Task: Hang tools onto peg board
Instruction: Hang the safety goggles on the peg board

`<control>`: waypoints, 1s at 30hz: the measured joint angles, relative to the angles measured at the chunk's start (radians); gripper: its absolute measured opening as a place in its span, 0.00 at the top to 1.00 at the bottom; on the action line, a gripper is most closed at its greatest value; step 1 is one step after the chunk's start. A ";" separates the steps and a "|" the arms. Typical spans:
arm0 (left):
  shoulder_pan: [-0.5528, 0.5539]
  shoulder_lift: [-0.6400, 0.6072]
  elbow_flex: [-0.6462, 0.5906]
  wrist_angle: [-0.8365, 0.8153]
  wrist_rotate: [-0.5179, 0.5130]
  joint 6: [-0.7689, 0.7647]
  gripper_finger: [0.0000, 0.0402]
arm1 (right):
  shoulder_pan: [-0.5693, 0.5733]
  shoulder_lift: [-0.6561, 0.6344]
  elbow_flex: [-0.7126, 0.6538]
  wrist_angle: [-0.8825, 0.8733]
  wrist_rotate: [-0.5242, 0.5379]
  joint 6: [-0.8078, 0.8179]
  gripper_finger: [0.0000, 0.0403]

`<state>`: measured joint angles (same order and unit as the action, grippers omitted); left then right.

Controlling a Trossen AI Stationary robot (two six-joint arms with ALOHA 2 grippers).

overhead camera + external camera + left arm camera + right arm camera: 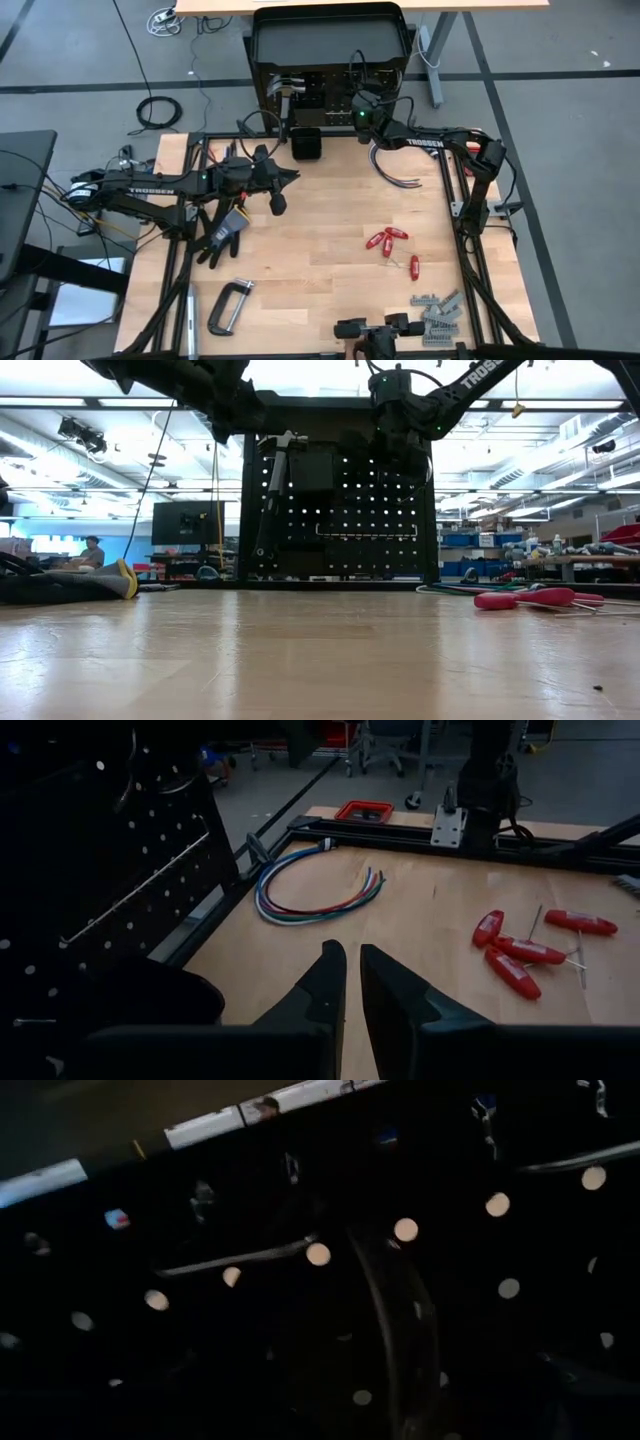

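The peg board (322, 92) stands upright at the table's far edge, and in the low view the peg board (350, 510) faces me. A steel-headed hammer (270, 490) hangs on its left part by the head, handle down. My right gripper (395, 435) is high up against the board's upper right part; the right wrist view shows the board's holes (405, 1230) and metal bars and a thin curved dark shape (398, 1320). My left gripper (350, 970) hovers shut and empty over the table's left half. Red-handled drivers (388, 240), a grey C-clamp (228, 305) and grey metal pieces (438, 312) lie on the table.
A black work glove (222, 230) lies under the left arm. A small black box (307, 144) stands before the board, and blue-white cables (395, 168) lie to its right. Bare wood shows in the table's middle.
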<state>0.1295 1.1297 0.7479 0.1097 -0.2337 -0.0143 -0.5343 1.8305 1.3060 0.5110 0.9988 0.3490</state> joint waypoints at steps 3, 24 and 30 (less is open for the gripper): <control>0.000 0.000 0.000 0.000 0.000 -0.001 0.90 | 0.000 0.000 0.000 -0.027 0.005 0.000 0.35; 0.000 0.000 0.000 -0.002 0.000 0.006 0.90 | 0.003 -0.038 0.000 -0.285 -0.093 0.111 0.35; 0.000 0.000 0.000 0.000 0.000 0.001 0.90 | -0.005 -0.090 0.000 -0.351 -0.215 0.186 0.19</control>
<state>0.1292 1.1297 0.7479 0.1092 -0.2340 -0.0133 -0.5394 1.7404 1.3056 0.1598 0.7836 0.5351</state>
